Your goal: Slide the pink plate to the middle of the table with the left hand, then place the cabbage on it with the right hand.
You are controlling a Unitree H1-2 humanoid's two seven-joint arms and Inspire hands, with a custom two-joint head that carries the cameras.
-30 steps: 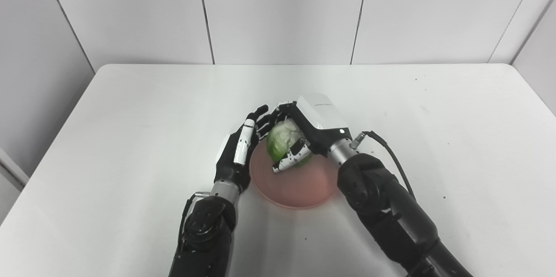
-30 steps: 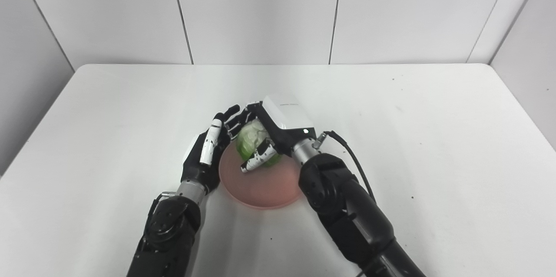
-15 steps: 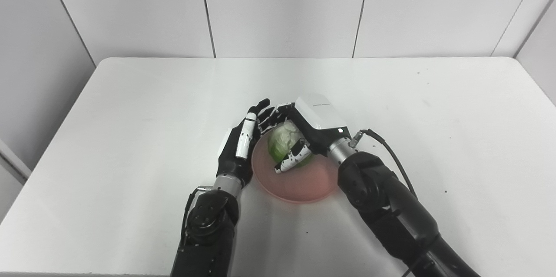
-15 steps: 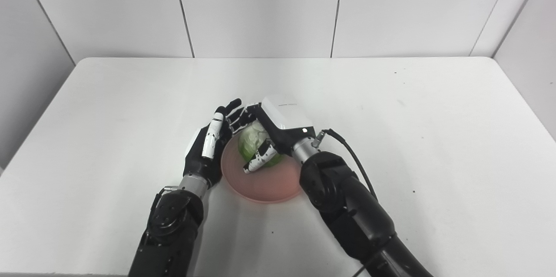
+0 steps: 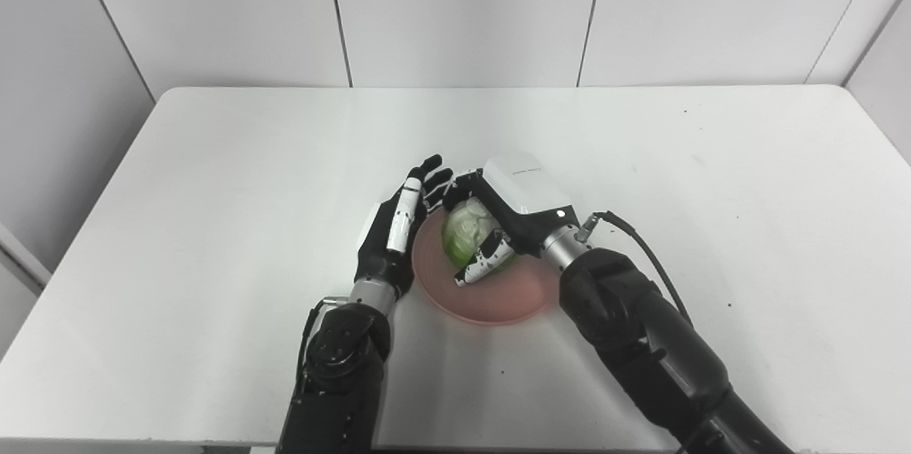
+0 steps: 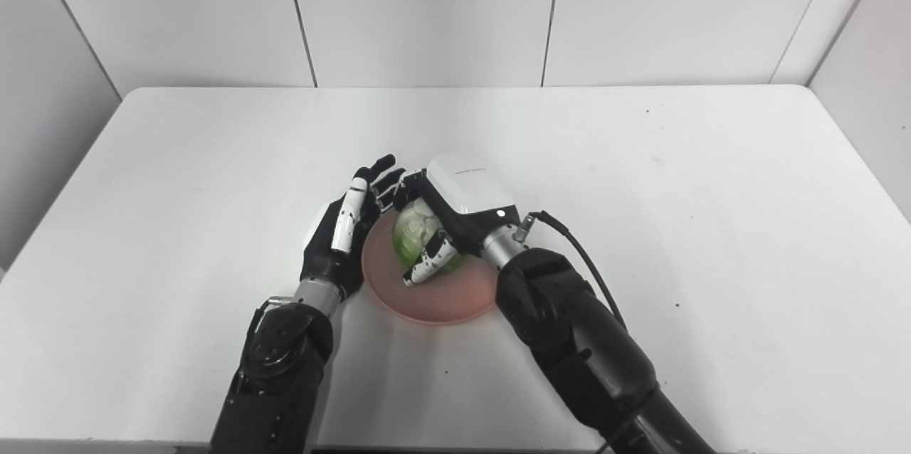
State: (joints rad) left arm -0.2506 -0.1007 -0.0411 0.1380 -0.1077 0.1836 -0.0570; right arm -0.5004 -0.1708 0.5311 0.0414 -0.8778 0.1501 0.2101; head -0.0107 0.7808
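Note:
A round pink plate (image 5: 498,297) lies near the middle of the white table, toward the front. A pale green cabbage (image 5: 464,237) rests on its far part. My right hand (image 5: 509,215) is curled around the cabbage from above and the right, its thumb in front of it. My left hand (image 5: 395,237) is open, fingers stretched out, lying against the plate's left rim; it holds nothing. In the right eye view the cabbage (image 6: 413,237) and the plate (image 6: 445,297) show the same way.
The white table (image 5: 213,176) is ringed by pale wall panels at the back and sides. A black cable (image 5: 640,244) runs from my right wrist. A few small dark specks dot the table top.
The camera has tilted, so the whole picture has shifted upward. My right hand and the cabbage sit slightly lower onto the plate. The left hand keeps its place at the plate's rim.

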